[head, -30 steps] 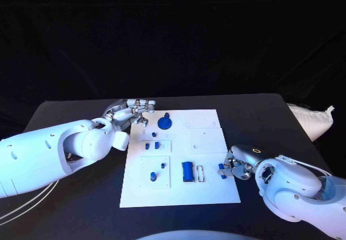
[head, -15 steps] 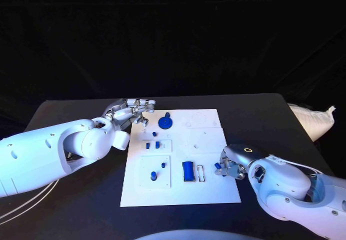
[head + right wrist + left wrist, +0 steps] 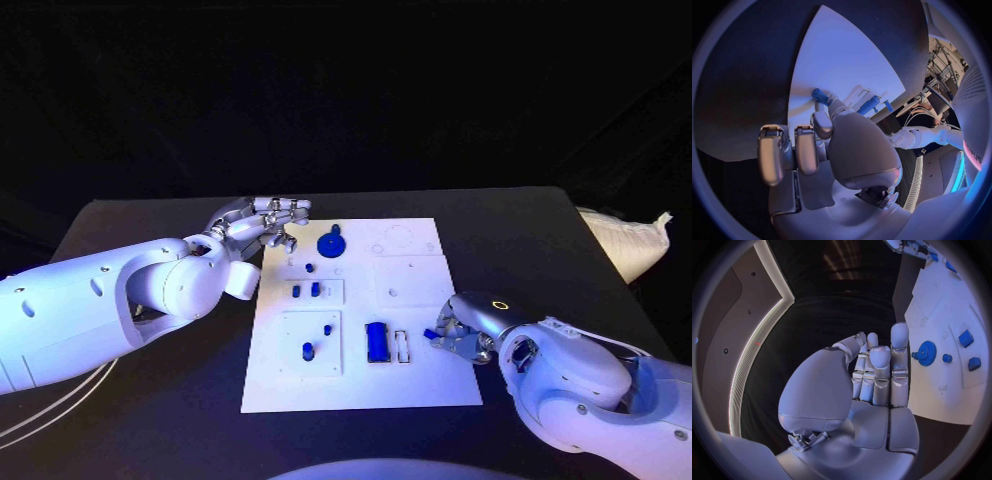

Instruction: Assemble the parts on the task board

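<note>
Board lay flat mid-worktop, long side running away from the robot.

Left hand hung over the worktop just beside the board's far left corner. Fingers were together and gently curled, nothing in them; the left wrist view confirmed an empty palm.

Right hand sat at the board's near right edge. Its fingers pinched a small blue peg, peg tip at or just above the board surface; cannot tell if it touched.

Parts on board: a blue gear near the far left; two small blue pieces side by side in the left middle panel; two more blue bits in the near left panel; a long blue block near centre, a white slotted piece just beside it, between block and right hand.

White bag lay off the worktop's right edge.
</note>
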Robot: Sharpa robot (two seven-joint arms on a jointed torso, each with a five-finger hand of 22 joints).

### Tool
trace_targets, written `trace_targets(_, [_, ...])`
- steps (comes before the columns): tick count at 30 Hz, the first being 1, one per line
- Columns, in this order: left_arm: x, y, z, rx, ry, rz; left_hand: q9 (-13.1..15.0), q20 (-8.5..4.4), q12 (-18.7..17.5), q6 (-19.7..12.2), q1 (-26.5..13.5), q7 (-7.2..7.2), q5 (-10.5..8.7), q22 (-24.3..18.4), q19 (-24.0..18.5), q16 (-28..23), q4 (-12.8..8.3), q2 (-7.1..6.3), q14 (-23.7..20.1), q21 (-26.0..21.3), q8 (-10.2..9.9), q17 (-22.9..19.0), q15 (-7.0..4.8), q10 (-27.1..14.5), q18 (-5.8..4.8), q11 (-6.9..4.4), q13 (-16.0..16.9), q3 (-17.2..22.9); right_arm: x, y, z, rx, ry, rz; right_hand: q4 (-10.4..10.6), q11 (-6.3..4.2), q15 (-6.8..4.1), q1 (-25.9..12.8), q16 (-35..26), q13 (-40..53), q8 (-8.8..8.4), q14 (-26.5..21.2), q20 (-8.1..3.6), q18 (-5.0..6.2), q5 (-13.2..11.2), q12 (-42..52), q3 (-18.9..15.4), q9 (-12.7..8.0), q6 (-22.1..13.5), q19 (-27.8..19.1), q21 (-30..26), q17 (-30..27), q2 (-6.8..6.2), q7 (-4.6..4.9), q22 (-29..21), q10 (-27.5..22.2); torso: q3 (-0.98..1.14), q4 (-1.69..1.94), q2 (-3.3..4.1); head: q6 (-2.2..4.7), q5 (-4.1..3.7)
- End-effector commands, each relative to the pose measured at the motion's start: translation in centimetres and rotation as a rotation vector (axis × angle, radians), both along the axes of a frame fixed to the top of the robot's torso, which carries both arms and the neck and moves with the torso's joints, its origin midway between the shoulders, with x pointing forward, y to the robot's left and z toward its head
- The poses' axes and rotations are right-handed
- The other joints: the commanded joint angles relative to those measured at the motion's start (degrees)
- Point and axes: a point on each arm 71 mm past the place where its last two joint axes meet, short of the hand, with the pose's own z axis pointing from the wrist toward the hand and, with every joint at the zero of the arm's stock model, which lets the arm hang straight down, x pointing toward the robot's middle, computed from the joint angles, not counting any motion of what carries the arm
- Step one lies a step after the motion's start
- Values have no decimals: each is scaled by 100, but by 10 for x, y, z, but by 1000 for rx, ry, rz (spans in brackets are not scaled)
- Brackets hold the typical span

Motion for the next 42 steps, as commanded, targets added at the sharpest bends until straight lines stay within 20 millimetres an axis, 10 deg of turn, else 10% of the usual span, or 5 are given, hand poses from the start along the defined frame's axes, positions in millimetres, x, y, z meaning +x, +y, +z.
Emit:
trace_targets(1, [-1, -2, 1, -9, -4, -18, -5, 3, 35, -30, -29, -16, 3, -1, 51, 35, -12, 41, -9, -20, 32, -6, -32, -34, 28, 12, 5, -33, -4, -6, -7, 99, 87, -108, -338, 13, 21, 224, -20, 44, 17, 350, 50, 6, 15, -23, 744, 39, -14, 100, -24, 234, 236, 49, 943, -8, -4, 4, -4, 1, 2])
trace_targets(4, [-1, -2, 1, -9, -4, -18, -5, 3, 35, -30, -29, -16, 3, -1, 51, 35, -12, 41, -9, -20, 32, -6, -32, -34, 28, 12, 5, -33, -5, -5, -3, 163, 94, -128, -467, 22, 60, -151, -22, 53, 5, 353, 46, 10, 12, -4, 1417, 83, 2, 104, -21, 244, -14, 54, 951, 4, -3, 5, 0, -3, 3])
trace_targets(14, [-1, -3, 1, -9, -4, -19, -6, 3, 46, -34, -19, -16, 5, 3, 54, 38, -19, 44, -8, -15, 32, -4, -33, -42, 27, 11, 11, -29, -9, 0, 2, 285, 141, -169, -653, 37, 46, -520, -23, 79, 29, 357, 48, 8, 241, 41, 1782, 155, 33, 110, -18, 253, -295, 39, 961, 21, -5, 7, 1, -1, 7])
trace_targets(31, [-1, -4, 1, -10, -3, -23, -9, 4, 63, -52, -29, -8, 4, 6, 57, 42, -14, 43, -8, -14, 25, -2, -31, -54, 27, 17, 20, -35, -9, 17, -1, 346, 212, -169, -521, -10, 10, -1135, -19, 126, 43, 363, 21, 2, 666, 123, 1552, 200, 102, 133, -4, 269, -485, -36, 983, 81, -8, 17, -3, -1, 23])
trace_targets(42, [-2, -4, 1, -11, -2, -24, -9, 4, 65, -54, -31, -7, 3, 6, 57, 42, -13, 43, -8, -14, 24, -2, -30, -56, 26, 17, 21, -36, -8, 23, -6, 304, 247, -152, -111, -84, -51, -1666, 16, 146, 105, 378, -31, -14, 1347, 165, 1107, 233, 288, 185, 39, 331, -471, -129, 1035, 151, -6, 12, -6, -15, 39])
